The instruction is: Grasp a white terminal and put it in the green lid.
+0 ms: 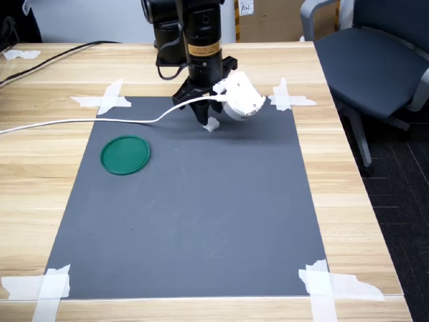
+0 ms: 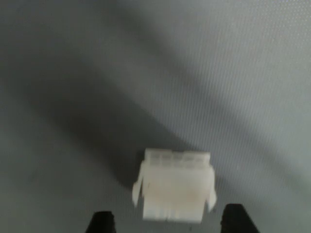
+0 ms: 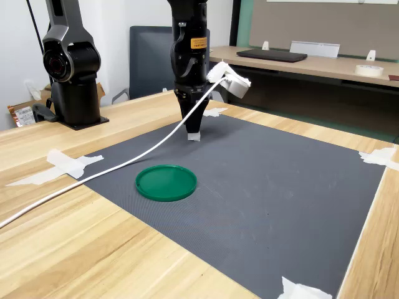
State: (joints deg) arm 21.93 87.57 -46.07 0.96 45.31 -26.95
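The gripper [image 1: 206, 118] stands low over the grey mat [image 1: 201, 221], jaws apart, straddling the white terminal [image 2: 174, 187]; contact cannot be confirmed; the fingertips [image 2: 101, 222] are cut off in the wrist view, which is blurred; the green lid [image 3: 166, 182] lies well apart, toward the first exterior view's left.

Even indoor light, blurred wrist view

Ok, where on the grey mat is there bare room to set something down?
Most of the mat is bare: everything between the green lid and the near taped corners. It is crowded only at the far edge, where the gripper stands over the white terminal.
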